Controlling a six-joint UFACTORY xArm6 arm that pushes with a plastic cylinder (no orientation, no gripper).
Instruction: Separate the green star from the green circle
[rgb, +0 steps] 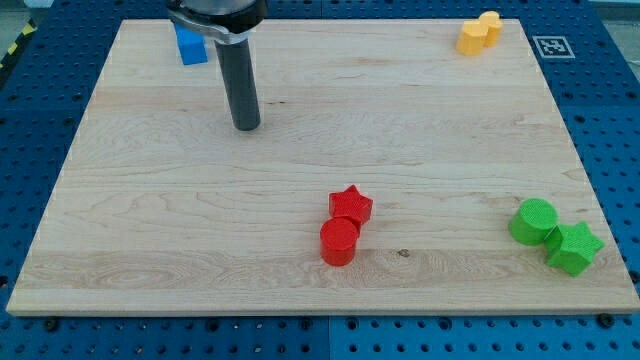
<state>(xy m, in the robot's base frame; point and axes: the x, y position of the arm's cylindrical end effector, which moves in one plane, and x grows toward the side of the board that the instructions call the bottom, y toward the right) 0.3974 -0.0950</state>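
My tip (246, 126) sits bare at the view's upper left, well apart from touching green star (574, 248) and green circle (533, 221) at lower right.

No words, numbers or brand names can be read anywhere in the view. The only sign is a small square black-and-white marker (549, 46), a coded tag of the kind cameras use, lying on the blue perforated table (610, 120) just past the wooden board's (300, 180) corner at the view's top right. Its pattern is too small to make out. The board and the coloured blocks on it carry no lettering or labels, and none shows on the dark rod.
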